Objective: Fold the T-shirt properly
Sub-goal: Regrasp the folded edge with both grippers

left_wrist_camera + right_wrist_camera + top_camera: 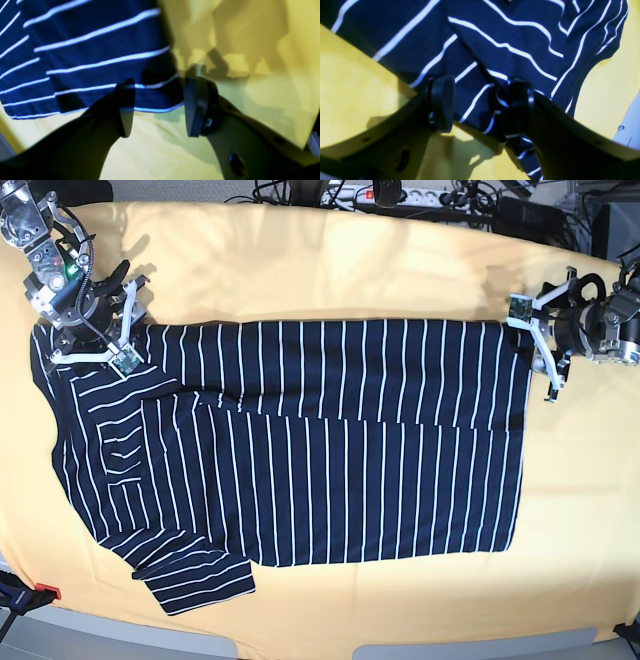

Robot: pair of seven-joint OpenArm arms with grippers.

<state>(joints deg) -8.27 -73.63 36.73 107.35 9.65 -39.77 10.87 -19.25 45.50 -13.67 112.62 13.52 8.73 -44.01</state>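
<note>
Behind the T-shirt (pixel 300 450) (partly folded), cables (pixel 400 195) lie along the yellow table's far edge.

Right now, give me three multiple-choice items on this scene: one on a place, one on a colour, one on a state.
1. In the base view, where is the left gripper relative to the T-shirt?
A. at its right edge, near the top corner
B. over its middle
C. below its bottom edge

2. What colour is the cloth under the shirt?
A. white
B. yellow
C. green

3. How does the right gripper stand?
A. shut on the shirt
B. open, with shirt fabric between its jaws
C. open, far from the shirt

Answers:
1. A: the base view shows it beside the shirt's right edge.
2. B: yellow shows all around the shirt.
3. B: the right wrist view shows the fingers apart over striped fabric.
</note>
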